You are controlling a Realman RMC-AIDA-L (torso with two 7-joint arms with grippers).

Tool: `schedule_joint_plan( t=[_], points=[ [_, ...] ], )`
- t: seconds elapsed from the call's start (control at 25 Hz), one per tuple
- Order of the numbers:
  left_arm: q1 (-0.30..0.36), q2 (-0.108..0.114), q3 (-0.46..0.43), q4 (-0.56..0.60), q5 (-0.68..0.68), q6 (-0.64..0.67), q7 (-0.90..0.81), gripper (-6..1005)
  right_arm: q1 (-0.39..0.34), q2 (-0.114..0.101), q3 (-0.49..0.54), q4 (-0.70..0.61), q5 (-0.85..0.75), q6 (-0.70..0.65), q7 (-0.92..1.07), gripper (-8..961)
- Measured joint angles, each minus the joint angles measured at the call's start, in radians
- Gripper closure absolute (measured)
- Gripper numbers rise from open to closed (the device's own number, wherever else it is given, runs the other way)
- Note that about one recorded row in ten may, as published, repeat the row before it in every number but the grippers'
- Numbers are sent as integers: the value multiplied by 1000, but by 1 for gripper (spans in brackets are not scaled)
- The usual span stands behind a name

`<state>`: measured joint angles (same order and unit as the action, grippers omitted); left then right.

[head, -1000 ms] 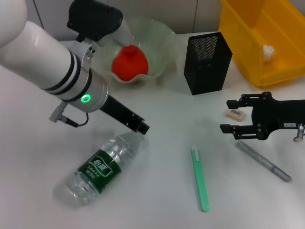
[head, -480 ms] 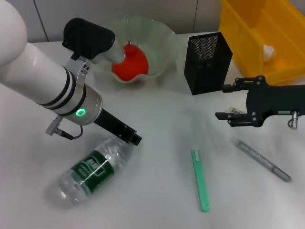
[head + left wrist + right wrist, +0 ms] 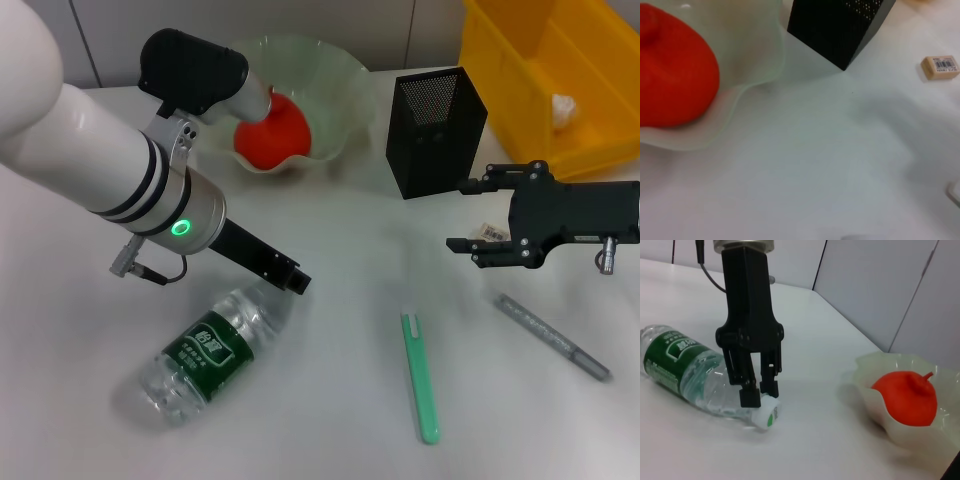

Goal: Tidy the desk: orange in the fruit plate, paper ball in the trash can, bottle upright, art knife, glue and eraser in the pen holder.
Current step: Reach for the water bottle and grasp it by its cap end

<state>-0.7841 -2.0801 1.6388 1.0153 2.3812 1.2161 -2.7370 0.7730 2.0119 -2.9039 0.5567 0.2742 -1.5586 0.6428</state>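
Note:
The bottle point(image 3: 205, 350) lies on its side at the front left, white cap point(image 3: 767, 415) toward the middle. My left gripper point(image 3: 760, 392) reaches down onto its neck, fingers closed around it just behind the cap. In the fruit plate point(image 3: 335, 85) sits the orange point(image 3: 272, 130). At the right my right gripper point(image 3: 472, 216) hovers open, with the eraser point(image 3: 490, 232) on the table between its jaws. The pen holder point(image 3: 435, 130) stands just behind. Inside the trash can point(image 3: 520, 110) lies the paper ball point(image 3: 565, 108). The green art knife point(image 3: 420, 375) rests at the front.
A grey pen-like stick point(image 3: 550, 335) lies at the front right, close under my right arm. The left wrist view shows the fruit plate's rim point(image 3: 760, 75), the pen holder's base point(image 3: 840, 25) and the eraser point(image 3: 940, 67).
The left gripper swung the bottle's neck toward the left and then part way back, and the bottle turned with it. My right gripper moved left and back, over the eraser.

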Motion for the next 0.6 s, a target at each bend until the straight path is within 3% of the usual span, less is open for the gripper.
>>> schedule_joint_plan(
  t=[0.28,0.6],
  points=[
    [-18,0,13,-1,3,9,-13,579,-2,-4,0,-1,0,5,6,247],
    [-29,0,43,-9,11,-12,-32,506,-1,-6,0,-6,-1,27,10,247]
  ],
)
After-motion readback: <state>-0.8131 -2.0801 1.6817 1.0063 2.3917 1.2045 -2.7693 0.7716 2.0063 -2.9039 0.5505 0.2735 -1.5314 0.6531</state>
